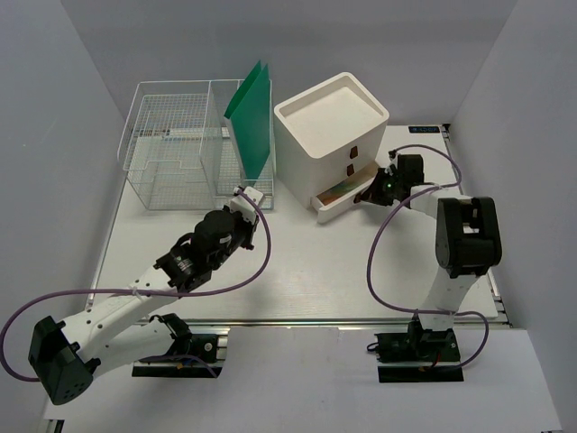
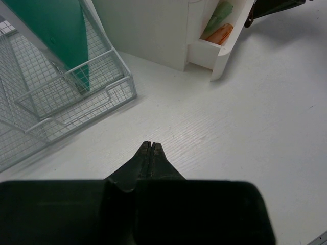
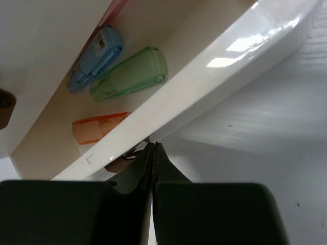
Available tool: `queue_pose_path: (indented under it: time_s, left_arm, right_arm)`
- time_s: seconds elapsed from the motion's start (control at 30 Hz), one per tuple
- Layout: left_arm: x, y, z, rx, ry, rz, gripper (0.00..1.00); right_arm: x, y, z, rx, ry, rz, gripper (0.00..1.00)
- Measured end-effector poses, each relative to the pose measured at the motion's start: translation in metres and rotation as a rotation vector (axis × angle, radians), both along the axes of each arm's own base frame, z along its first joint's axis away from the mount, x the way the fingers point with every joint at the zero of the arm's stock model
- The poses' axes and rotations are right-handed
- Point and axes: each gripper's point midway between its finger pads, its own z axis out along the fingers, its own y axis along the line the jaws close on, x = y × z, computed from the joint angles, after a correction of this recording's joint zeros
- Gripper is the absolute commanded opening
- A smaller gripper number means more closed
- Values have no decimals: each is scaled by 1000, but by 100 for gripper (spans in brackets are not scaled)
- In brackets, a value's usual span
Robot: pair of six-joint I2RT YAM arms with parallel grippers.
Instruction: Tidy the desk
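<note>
The white desk [image 1: 306, 271] fills the top view's middle, with the left fingers [image 2: 144, 162] clenched empty above it near centre and the right fingers [image 3: 146, 164] clenched at the open drawer [image 3: 204, 87], centre-right.

Reaching with the left arm [image 1: 135, 302] in a long, low diagonal from the near-left base toward the middle, wrist tipped downward, with the left fingers [image 2: 144, 161] pressed flat together and no gap at the tips. Standing tall on the right arm [image 1: 464, 239], elbow folded high above its base, forearm angled forward and to the left, a small green light glowing at the wrist, with the right fingers [image 3: 145, 166] likewise closed tight, tip against tip.
</note>
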Motion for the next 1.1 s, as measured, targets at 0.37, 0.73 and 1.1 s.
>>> queue_pose_path:
  time_s: [0.37, 0.73, 1.1]
  left_arm:
    - [1, 0, -1, -3, -7, 1, 0]
    - [0, 4, 0, -10, -20, 15, 0]
    - [2, 3, 3, -22, -33, 18, 0]
  right_arm:
    - [20, 10, 0, 95, -10, -20, 0]
    - [39, 17, 8, 182, -66, -40, 0]
    - [44, 26, 2, 275, -72, 12, 0]
